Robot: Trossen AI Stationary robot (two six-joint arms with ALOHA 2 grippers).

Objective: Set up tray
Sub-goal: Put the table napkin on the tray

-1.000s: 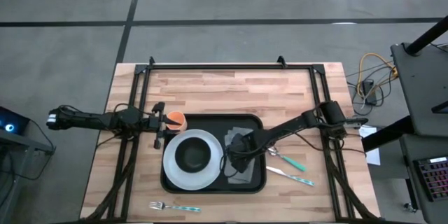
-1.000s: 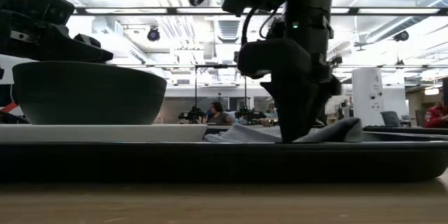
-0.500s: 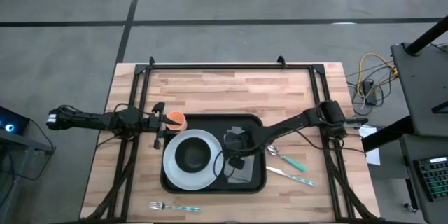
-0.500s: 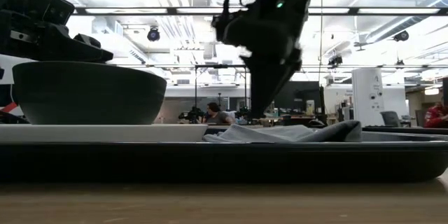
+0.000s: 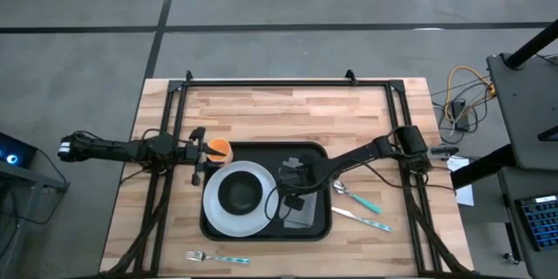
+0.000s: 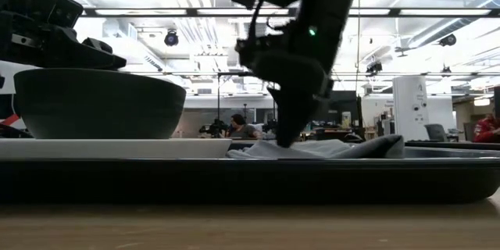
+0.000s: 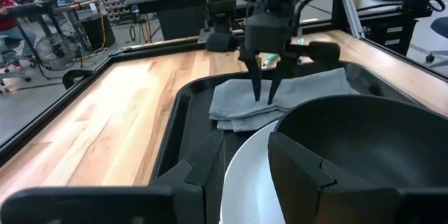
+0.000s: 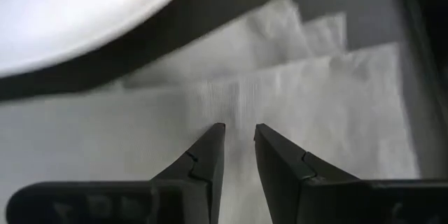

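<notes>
High view: the tray [image 5: 309, 150] sits mid-surface [image 5: 261, 109], long axis running left-right. On it, a white plate [image 5: 257, 187] with a dark bowl [image 5: 241, 192], and a grey napkin [image 5: 301, 209] beside the plate. The right gripper [image 5: 290, 193] is over the napkin. The left gripper [image 5: 197, 155] waits at the tray's left corner by an orange cup [image 5: 218, 148].

Low view: right gripper tips touch the napkin [image 6: 312, 149].

Left wrist view: right gripper [image 7: 264, 98] jaws narrowly spread on the napkin; the left's own jaws sit apart.

Right wrist view: jaws slightly apart, pinching nothing.

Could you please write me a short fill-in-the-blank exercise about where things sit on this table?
1. The dark bowl sits on the white ____.
2. The right pincer points down at the grey ____ on the tray.
3. The fork lies on the ____, off the tray.

Missing words: plate; napkin; table
</notes>
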